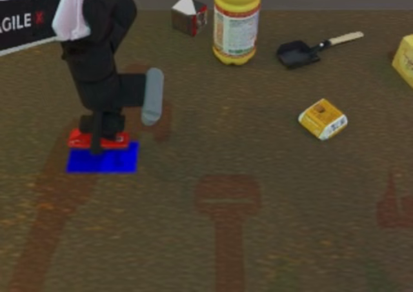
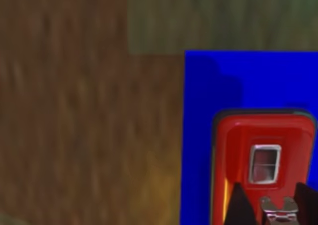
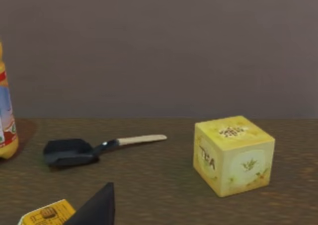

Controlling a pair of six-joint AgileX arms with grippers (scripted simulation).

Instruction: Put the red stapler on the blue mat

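The red stapler [image 1: 80, 138] is held just above the blue mat [image 1: 122, 160] at the table's left. In the left wrist view the red stapler [image 2: 263, 135], with its small white mark, is held above the blue mat [image 2: 203, 135]. My left gripper [image 1: 97, 140] reaches straight down onto the stapler. Seen from the wrist, the left gripper [image 2: 272, 205] has both dark tips set against the stapler's body, shut on it. My right gripper [image 3: 102, 205] is out of the top view, parked at the table's right.
At the back stand a red-and-white house-shaped carton [image 1: 189, 15] and a yellow bottle [image 1: 237, 21]. Right of them are a black scoop with a wooden handle [image 1: 310, 49], a small yellow pack [image 1: 322, 118] and a yellow tea box [image 3: 232, 154].
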